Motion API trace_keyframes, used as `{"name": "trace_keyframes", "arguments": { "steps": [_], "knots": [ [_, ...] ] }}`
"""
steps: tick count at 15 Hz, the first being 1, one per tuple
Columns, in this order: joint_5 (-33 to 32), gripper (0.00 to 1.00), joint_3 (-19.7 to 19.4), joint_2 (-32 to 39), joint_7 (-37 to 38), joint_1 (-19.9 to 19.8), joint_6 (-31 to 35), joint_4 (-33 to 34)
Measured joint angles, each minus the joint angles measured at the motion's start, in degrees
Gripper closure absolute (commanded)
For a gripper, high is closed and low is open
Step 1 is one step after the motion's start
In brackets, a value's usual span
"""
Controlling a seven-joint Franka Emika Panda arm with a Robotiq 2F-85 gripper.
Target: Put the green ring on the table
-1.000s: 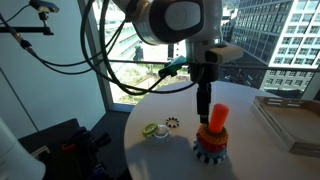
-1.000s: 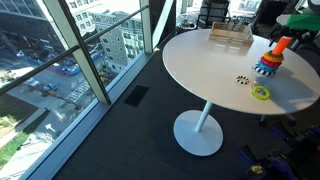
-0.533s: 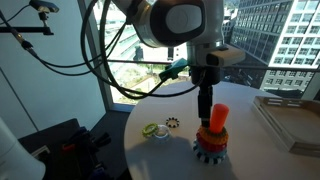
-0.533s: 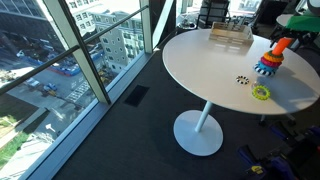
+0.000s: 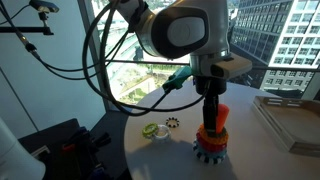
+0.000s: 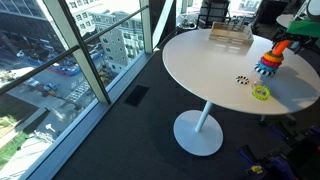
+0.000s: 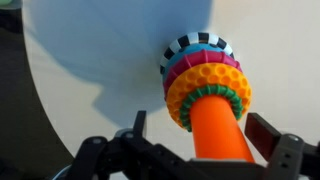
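Green ring [image 7: 236, 98] sitting on toy stack [image 6: 268, 64], around orange peg [image 7: 218, 135], on top of orange ring [image 7: 195, 88]. Stack standing on white surface [image 6: 200, 70]. Hand [image 7: 200, 130] hanging over peg, wide open, fingers either side, holding nothing. Yellow-green ring [image 5: 152, 130] and small striped ring [image 5: 172, 124] lying between stack and surface edge.

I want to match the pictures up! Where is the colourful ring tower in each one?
In an exterior view: ring tower, lower middle-right.
In an exterior view: ring tower, far right, upper part.
Wrist view: ring tower, right of centre.
Shared landmark: the white table under it.
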Motion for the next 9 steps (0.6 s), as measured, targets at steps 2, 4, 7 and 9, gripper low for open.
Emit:
{"name": "trace_keyframes", "arguments": {
  "steps": [2,4,7,9],
  "knots": [
    [0.0,0.0,-0.35,0.39,0.09,0.33,1.19,-0.03],
    [0.0,0.0,-0.59,0.52,0.26,0.79,1.8,-0.07],
    [0.0,0.0,-0.71,0.58,0.86,1.49,2.37,-0.18],
    [0.0,0.0,-0.72,0.58,0.97,1.93,2.67,-0.27]
  ]
}}
